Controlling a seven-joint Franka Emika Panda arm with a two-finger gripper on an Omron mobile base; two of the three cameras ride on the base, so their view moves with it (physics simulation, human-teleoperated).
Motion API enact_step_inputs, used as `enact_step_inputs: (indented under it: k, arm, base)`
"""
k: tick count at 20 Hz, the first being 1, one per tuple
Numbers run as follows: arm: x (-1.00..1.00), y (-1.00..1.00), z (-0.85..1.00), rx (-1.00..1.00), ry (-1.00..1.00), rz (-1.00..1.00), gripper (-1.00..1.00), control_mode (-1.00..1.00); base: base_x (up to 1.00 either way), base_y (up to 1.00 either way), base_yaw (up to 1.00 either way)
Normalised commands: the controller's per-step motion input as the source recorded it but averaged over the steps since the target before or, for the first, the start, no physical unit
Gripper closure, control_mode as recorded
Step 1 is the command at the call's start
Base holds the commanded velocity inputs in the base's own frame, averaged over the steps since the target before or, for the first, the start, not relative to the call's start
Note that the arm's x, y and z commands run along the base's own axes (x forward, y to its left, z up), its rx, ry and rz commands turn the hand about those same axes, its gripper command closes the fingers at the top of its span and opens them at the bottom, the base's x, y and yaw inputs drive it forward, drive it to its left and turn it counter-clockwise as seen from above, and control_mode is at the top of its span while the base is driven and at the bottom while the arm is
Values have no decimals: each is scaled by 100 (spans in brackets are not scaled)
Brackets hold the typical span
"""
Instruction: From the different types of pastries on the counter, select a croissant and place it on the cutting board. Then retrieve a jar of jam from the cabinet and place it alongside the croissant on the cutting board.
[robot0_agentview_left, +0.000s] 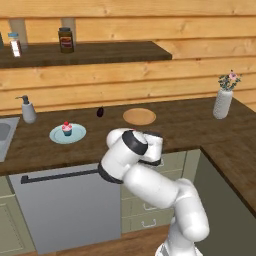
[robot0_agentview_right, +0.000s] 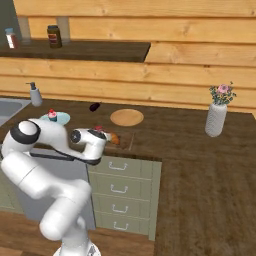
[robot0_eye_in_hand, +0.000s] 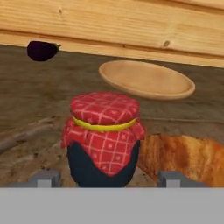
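Two items now sit together: jar of jam (robot0_eye_in_hand: 104, 138) stands upright w/ croissant (robot0_eye_in_hand: 188, 155) touching its side, apparently on the cutting board (barely distinguishable from tabletop (robot0_agentview_left: 175, 125)). Tool (robot0_eye_in_hand: 105, 180) released, fingertips (robot0_eye_in_hand: 43, 178) straddling jar. Task looks nearly complete; only retreat left.

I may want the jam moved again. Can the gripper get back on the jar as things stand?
Probably yes. In the hand view the jar of jam stands upright between the two fingers, which sit apart either side of it. The croissant lies close beside it and might get nudged.
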Motion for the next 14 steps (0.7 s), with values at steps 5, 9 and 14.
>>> enact_step_inputs:
  k: [5, 9, 14]
  arm:
    - [-84, 14, -7, 0, 0, 2, -100, -100]
    - [-100, 26, 13, -4, -5, 8, -100, -100]
    - [-100, 1, 49, -12, -27, 5, -100, -100]
  base:
    - [0, 0, 0]
    - [0, 0, 0]
    - [0, 0, 0]
